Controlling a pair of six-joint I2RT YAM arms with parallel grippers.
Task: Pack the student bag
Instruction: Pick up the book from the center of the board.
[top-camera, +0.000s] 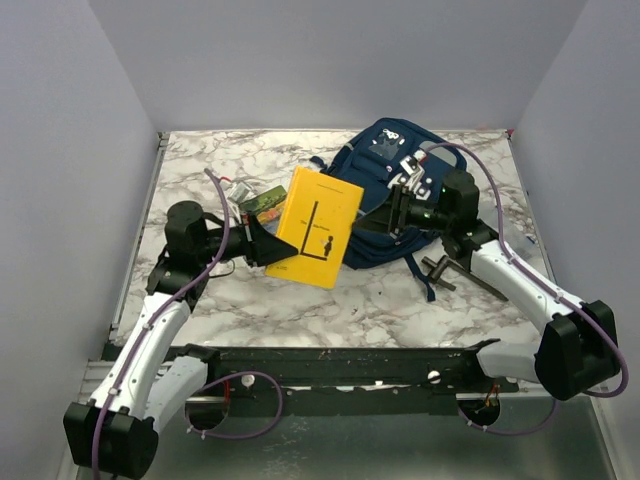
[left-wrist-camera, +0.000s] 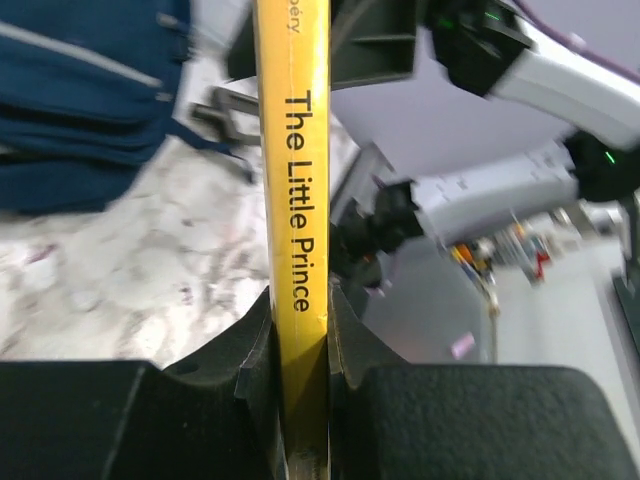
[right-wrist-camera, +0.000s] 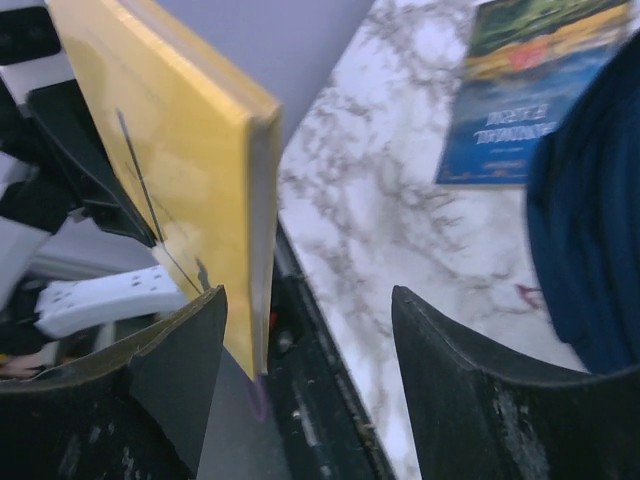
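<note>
The navy student bag (top-camera: 385, 190) lies at the back right of the marble table; it also shows in the left wrist view (left-wrist-camera: 70, 100) and the right wrist view (right-wrist-camera: 590, 230). My left gripper (top-camera: 262, 245) is shut on a yellow book, "The Little Prince" (top-camera: 316, 226), gripping its spine (left-wrist-camera: 295, 200) and holding it tilted above the table, just left of the bag. My right gripper (top-camera: 395, 215) is open, over the bag's front edge, facing the book (right-wrist-camera: 180, 160). The book's far edge sits between the open fingers, near the left finger (right-wrist-camera: 170, 370).
A green and blue booklet (top-camera: 262, 202) lies on the table behind the yellow book, also in the right wrist view (right-wrist-camera: 525, 90). A clear plastic item (top-camera: 237, 188) lies at the table's right side. A dark tool (top-camera: 450, 270) lies by the bag's strap, under the right arm.
</note>
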